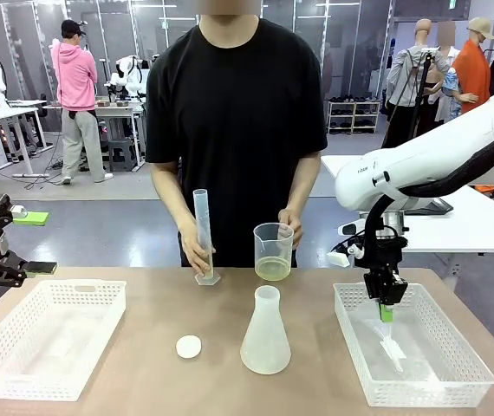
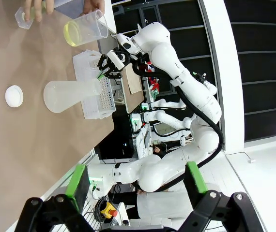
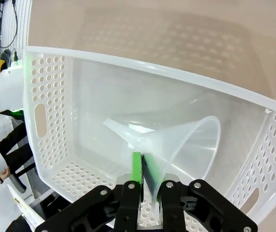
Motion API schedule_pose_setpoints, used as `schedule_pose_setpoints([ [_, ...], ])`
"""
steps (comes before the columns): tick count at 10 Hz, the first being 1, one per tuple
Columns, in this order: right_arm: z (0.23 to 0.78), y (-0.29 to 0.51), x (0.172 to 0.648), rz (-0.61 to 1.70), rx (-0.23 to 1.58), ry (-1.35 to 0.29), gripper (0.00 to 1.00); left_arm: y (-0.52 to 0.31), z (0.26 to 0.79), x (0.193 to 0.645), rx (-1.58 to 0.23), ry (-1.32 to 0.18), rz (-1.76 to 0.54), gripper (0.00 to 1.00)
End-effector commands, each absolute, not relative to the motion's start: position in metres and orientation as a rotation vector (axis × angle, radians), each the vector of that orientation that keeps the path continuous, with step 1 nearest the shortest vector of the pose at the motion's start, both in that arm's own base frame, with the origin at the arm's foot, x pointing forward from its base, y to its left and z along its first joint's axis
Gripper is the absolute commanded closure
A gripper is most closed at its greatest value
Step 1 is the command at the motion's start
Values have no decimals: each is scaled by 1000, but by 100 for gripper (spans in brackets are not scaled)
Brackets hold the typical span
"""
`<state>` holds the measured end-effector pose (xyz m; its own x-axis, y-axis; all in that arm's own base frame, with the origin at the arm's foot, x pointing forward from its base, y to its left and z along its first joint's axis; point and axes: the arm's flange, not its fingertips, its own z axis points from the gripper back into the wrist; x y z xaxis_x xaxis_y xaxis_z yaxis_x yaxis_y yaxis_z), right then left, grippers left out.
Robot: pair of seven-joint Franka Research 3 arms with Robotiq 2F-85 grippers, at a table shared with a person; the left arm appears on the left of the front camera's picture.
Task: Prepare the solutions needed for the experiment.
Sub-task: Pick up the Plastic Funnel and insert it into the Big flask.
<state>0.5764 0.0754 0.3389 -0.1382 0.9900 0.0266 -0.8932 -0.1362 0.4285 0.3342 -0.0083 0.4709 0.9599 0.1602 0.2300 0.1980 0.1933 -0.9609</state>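
The solutions [image 1: 273, 269] are a shallow pale yellow-green layer in a clear beaker [image 1: 273, 250] that the person holds at the far side, also seen in the left wrist view [image 2: 71, 33]. The person's other hand steadies a tall graduated cylinder [image 1: 204, 236]. An empty conical flask [image 1: 265, 334] stands mid-table near a white round cap [image 1: 189, 347]. My right gripper [image 1: 386, 314] reaches down into the right white basket [image 1: 477, 368], shut on the wall of a clear plastic funnel [image 3: 186, 145] that lies inside. My left gripper [image 1: 35, 243] hangs open at the far left with nothing between its fingers [image 2: 77, 181].
A second white basket [image 1: 100, 290] sits at the front left of the brown table. The person stands close behind the far edge. In the left wrist view the flask [image 2: 70, 94] lies between me and the right basket [image 2: 97, 92].
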Motion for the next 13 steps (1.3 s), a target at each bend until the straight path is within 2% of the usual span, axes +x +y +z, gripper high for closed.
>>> schedule_pose_setpoints([
  [1, 341, 74, 579, 1712, 340, 357, 100, -9, 471, 336, -1398, -306, -33, 0],
  [4, 366, 70, 565, 1679, 282, 306, 100, -9, 471, 336, -1398, -306, -33, 0],
  [7, 433, 60, 534, 1615, 125, 163, 100, -9, 471, 336, -1398, -306, -33, 0],
  [11, 511, 56, 493, 1569, -161, -153, 100, -9, 471, 336, -1398, -306, -33, 0],
  [13, 535, 57, 468, 1527, -268, -257, 100, -9, 471, 336, -1398, -306, -33, 0],
])
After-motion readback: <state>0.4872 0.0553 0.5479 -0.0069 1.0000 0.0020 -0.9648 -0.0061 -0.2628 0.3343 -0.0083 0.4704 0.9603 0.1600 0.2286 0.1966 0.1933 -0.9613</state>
